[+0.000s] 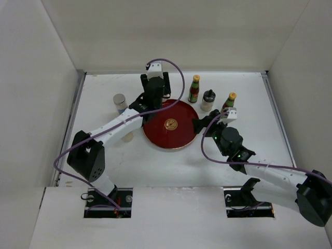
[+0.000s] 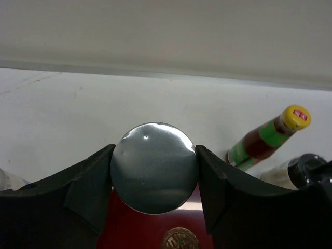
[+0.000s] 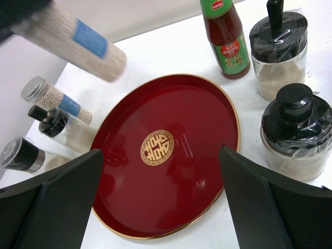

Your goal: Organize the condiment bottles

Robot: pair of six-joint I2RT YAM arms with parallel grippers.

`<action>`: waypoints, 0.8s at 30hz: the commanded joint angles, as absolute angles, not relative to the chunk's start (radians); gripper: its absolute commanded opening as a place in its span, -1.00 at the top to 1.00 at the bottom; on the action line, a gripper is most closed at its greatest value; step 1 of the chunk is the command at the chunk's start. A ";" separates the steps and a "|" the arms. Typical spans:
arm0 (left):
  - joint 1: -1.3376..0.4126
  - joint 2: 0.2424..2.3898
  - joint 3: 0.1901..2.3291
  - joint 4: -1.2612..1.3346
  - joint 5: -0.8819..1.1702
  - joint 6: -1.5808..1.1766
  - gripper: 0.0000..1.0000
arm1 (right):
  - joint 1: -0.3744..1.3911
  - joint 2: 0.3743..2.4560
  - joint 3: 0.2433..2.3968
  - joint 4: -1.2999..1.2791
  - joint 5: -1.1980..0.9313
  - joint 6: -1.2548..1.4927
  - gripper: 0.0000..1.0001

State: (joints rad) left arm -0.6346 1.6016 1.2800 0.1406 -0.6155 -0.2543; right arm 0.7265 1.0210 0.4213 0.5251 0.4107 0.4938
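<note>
My left gripper point(image 1: 155, 97) is shut on a silver-capped shaker point(image 2: 154, 167) and holds it tilted above the far left rim of the red plate point(image 1: 171, 139). The held shaker shows in the right wrist view point(image 3: 78, 41), pale with a blue label. My right gripper point(image 1: 203, 124) is open and empty at the plate's right edge, its fingers point(image 3: 57, 202) wide over the plate point(image 3: 171, 197). A sauce bottle point(image 1: 194, 88), a black-topped shaker point(image 1: 208, 100) and a second sauce bottle point(image 1: 229, 102) stand behind the plate. Another silver-capped shaker point(image 1: 120, 102) stands at the left.
Left of the plate, the right wrist view shows the silver-capped shaker point(image 3: 49, 98), a black-topped shaker point(image 3: 57, 124) and a pale-bodied shaker with a black and silver top. Two black-topped shakers point(image 3: 280, 52) point(image 3: 295, 129) stand right of the plate. White walls enclose the table point(image 1: 171, 166).
</note>
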 commanded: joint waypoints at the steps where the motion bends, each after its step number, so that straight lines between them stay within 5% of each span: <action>1: -0.639 1.647 1.269 0.212 -0.597 -0.279 0.27 | 0.722 1.005 0.428 0.568 0.410 0.499 -0.99; 11: -0.630 1.773 1.284 0.273 -0.558 -0.288 0.23 | 0.717 1.000 0.428 0.560 0.399 0.502 -0.99; 17: -0.628 1.789 1.247 0.275 -0.568 -0.293 -0.41 | 0.717 1.005 0.431 0.557 0.391 0.503 -1.00; 24: -0.640 1.709 1.198 0.279 -0.577 -0.299 -0.88 | 0.717 0.997 0.430 0.557 0.391 0.505 -1.00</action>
